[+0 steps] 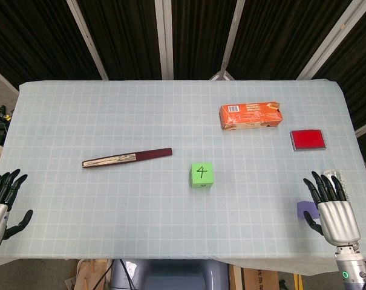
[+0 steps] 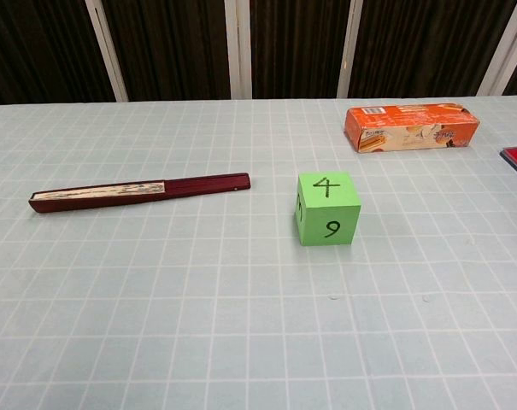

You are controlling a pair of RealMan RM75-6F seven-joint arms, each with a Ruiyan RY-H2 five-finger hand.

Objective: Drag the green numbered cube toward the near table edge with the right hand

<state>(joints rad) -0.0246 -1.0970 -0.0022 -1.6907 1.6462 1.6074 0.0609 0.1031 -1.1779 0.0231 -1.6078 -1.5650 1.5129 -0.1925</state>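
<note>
The green numbered cube [image 1: 201,174] sat mid-table, well apart from my right hand [image 1: 333,208], which rested empty, fingers spread, at the near edge; I judged the reach not yet begun. My left hand [image 1: 2,205] idled, likewise empty.

We're in a robot lab test bench here: a table [image 1: 110,121] under a pale gridded mat, dark curtain panels [image 1: 122,36] with metal frame bars behind, and staged props like a green numbered cube [image 1: 201,174].
</note>
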